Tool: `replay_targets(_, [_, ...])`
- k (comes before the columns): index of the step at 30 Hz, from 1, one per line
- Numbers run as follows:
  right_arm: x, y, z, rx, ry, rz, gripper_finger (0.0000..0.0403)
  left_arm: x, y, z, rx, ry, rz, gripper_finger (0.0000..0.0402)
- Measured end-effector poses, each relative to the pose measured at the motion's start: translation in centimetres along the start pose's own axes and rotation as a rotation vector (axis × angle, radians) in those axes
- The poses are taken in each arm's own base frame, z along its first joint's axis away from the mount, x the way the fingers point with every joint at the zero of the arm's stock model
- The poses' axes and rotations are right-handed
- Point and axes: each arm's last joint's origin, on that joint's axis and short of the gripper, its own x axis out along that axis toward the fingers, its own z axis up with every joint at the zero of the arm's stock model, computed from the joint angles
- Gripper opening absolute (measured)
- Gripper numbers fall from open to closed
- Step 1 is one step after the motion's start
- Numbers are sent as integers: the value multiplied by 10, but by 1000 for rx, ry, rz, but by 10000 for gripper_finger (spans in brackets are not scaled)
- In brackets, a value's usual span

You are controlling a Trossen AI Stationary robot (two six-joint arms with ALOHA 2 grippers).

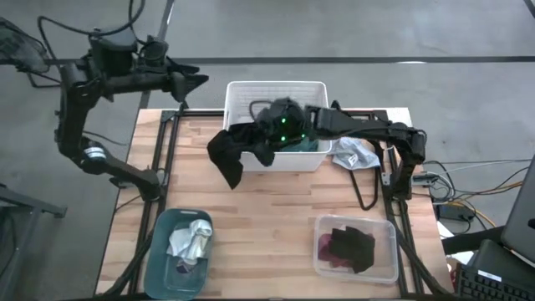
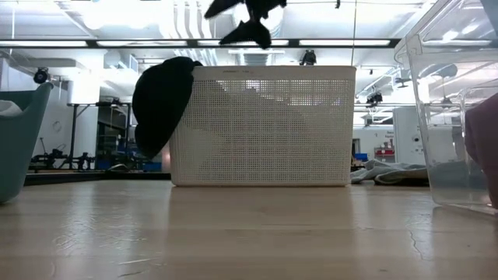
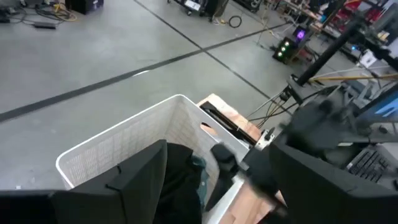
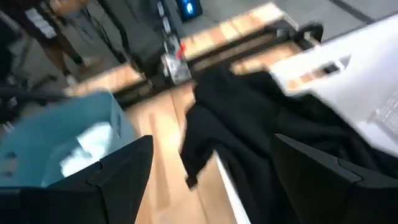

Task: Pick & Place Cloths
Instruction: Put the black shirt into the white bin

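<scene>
Right arm's fingers [image 4: 211,180] spread wide above the black cloth [image 4: 261,124] draped over the basket [image 1: 276,92].

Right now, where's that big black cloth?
In the high view the black cloth hangs over the left front rim of the white basket at the table's far middle, below the right gripper.
</scene>
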Motion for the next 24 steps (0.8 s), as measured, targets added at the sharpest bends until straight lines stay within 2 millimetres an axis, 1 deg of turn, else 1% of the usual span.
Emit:
replay_targets(1, [6,1,-6,-13,16,1,320,-3,0,0,-5,-6,-2,287])
replay_targets(3, [20,6,-13,-58,-11,7,315,-7,0,0,-14,-13,-5,287])
replay_targets(5, [31,9,-24,-104,-2,-19,309,-8,0,0,-19,-15,-5,287])
replay_targets(7, [43,13,-29,-149,-29,-48,303,-8,0,-1,-28,-13,-2,287])
replay_targets(9, [51,12,-35,-173,-15,-83,296,-7,0,-1,-33,-9,-1,287])
replay_targets(16, [84,11,-35,-182,2,-97,275,-4,1,-3,-38,21,11,287])
replay_targets(19, [96,11,-32,-174,23,-102,257,-3,2,-4,-40,33,16,287])
replay_targets(22, [99,14,-24,-154,56,-114,221,-3,2,-4,-41,34,17,287])
replay_targets(24, [99,14,-21,-153,94,-126,184,-3,2,-4,-45,33,16,287])
